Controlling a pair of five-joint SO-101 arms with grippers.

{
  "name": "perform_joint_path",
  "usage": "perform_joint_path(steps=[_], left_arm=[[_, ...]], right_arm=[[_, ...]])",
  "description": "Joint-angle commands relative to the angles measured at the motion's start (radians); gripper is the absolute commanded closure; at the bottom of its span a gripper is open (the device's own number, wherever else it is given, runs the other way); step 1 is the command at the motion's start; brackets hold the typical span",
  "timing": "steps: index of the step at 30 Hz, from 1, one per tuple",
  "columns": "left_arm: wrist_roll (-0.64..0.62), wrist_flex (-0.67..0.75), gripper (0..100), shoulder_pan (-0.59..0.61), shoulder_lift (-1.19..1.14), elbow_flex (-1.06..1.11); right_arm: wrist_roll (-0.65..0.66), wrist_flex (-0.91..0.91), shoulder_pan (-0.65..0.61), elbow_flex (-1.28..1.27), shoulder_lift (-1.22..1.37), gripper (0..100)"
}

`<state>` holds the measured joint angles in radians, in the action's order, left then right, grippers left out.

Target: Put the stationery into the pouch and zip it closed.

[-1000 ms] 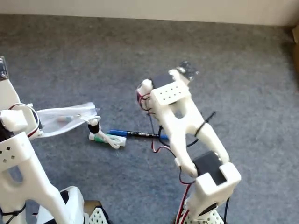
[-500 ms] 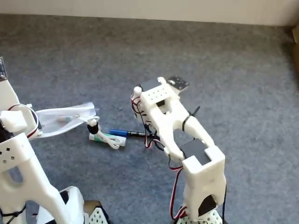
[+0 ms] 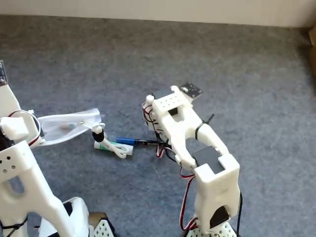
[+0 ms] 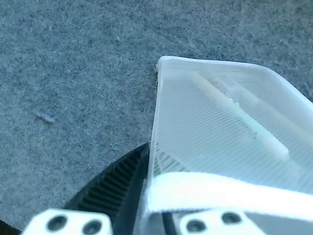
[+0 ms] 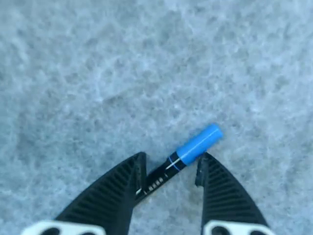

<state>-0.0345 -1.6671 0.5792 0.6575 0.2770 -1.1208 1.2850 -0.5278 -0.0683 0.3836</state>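
Two spread fingers of the right gripper, low over grey carpet, straddling the black barrel of a pen lying slantwise across their gap, its blue end toward the nearby pouch pinched tight in the left gripper.

left claw clamped, arm lifted | right claw parted, wrist angled down low

The pouch is seen as translucent white, patterned with fine parallel lines. The pen is coloured black with a bright blue cap, and the carpet is mottled grey. The right gripper is ribbed in black.
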Motion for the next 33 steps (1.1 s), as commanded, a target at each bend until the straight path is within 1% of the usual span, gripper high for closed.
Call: perform_joint_path(steps=[1,11,17,26,28,31,33], left_arm=[[-0.005,0.021,99,0.008,-0.002,0.002],[-0.005,0.021,99,0.008,-0.002,0.004],[-0.005,0.021,99,0.008,-0.002,0.004],[-0.005,0.020,99,0.008,-0.002,0.004],[-0.005,0.020,99,0.008,-0.002,0.004],[-0.003,0.020,99,0.008,-0.002,0.004],[-0.003,0.020,99,0.008,-0.002,0.004]], right_arm=[[-0.003,-0.045,0.015,0.004,-0.016,83.9],[-0.003,-0.042,0.016,0.002,-0.016,84.5],[-0.003,-0.044,0.035,0.004,-0.016,98.7],[-0.002,-0.038,0.114,0.013,-0.024,99.3],[0.037,-0.035,0.131,0.013,-0.025,99.3],[0.173,-0.035,0.139,0.015,-0.028,99.3],[0.229,-0.035,0.139,0.015,-0.030,99.3]])
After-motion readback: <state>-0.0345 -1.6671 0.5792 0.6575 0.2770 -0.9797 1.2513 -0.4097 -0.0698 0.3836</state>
